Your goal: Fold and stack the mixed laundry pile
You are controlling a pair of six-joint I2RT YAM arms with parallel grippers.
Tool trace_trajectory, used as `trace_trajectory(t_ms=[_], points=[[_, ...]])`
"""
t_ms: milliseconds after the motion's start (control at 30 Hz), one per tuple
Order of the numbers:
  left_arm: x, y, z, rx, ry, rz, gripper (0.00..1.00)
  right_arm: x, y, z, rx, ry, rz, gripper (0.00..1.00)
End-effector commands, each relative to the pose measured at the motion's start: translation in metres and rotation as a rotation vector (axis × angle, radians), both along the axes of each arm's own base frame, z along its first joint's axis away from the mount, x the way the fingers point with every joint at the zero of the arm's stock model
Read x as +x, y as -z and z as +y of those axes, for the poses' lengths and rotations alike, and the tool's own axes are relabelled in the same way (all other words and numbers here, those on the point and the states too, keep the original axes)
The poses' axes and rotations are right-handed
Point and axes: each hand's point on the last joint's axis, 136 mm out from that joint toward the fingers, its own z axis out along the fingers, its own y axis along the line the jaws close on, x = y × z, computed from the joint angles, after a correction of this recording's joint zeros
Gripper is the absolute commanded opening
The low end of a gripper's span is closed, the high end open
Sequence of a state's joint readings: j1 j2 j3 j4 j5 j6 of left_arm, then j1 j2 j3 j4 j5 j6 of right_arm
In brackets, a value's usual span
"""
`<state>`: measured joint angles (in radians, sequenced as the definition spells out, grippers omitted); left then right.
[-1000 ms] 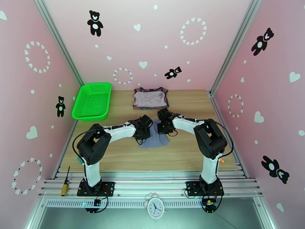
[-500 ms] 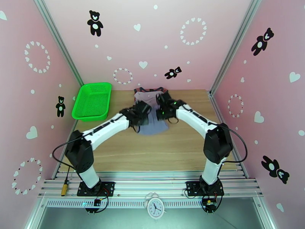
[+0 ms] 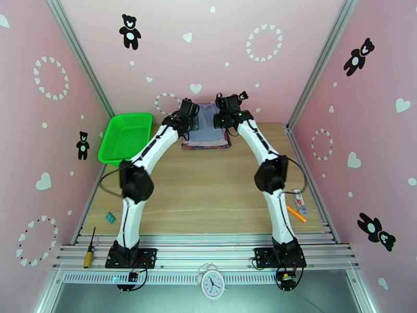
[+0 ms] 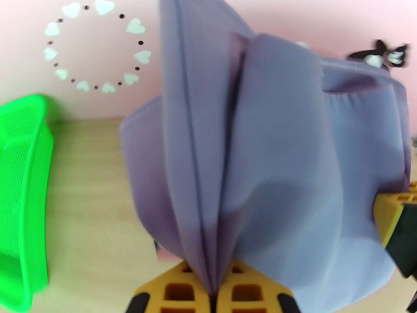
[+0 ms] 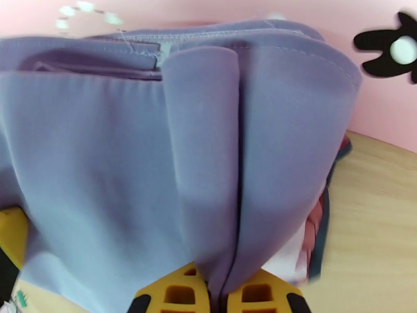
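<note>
Left fingers [image 4: 177, 293] and right fingers [image 5: 172, 298] are each clamped on the folded grey-lavender shirt [image 3: 208, 125], held over the folded stack [image 3: 206, 145] at twelve o'clock on the counter [image 3: 208, 199]; judged near completion, with only laying the shirt down apparently outstanding.

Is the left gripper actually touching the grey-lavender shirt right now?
Touching. In the left wrist view the grey-lavender shirt's folds run down into the shut left gripper, pinched between its yellow fingers.
</note>
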<state>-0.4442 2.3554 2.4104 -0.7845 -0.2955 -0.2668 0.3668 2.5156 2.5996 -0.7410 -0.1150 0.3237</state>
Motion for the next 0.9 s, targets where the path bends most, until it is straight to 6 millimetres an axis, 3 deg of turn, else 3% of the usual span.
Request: trace_trajectory(t_ms=[0,200,367,500,700,767,800,833,867], points=[[0.019,0.018,0.008,0.06,0.019,0.014,0.0,0.018,0.022,-0.013,0.042,0.044,0.03,0.0],[0.049,0.078,0.02,0.053,-0.016,0.046,0.0,0.043,0.072,-0.019,0.063,0.092,0.037,0.0],[0.064,0.099,0.032,0.051,-0.054,0.029,0.0,0.057,0.096,-0.021,0.071,0.119,0.018,0.0],[0.07,0.094,0.035,0.04,-0.069,0.0,0.0,0.063,0.095,-0.024,0.093,0.133,0.001,0.0],[0.074,0.092,0.031,0.02,-0.049,-0.013,0.0,0.066,0.073,-0.026,0.119,0.146,-0.032,0.0],[0.073,0.103,0.032,0.017,-0.046,0.011,0.0,0.066,0.076,-0.027,0.118,0.147,-0.024,0.1],[0.072,0.109,0.031,0.013,-0.044,0.025,0.06,0.065,0.079,-0.026,0.118,0.145,-0.017,0.18],[0.072,0.114,0.032,0.012,-0.042,0.036,0.16,0.065,0.081,-0.026,0.118,0.143,-0.011,0.28],[0.071,0.121,0.031,0.013,-0.037,0.048,0.33,0.063,0.085,-0.026,0.117,0.141,-0.001,0.4]])
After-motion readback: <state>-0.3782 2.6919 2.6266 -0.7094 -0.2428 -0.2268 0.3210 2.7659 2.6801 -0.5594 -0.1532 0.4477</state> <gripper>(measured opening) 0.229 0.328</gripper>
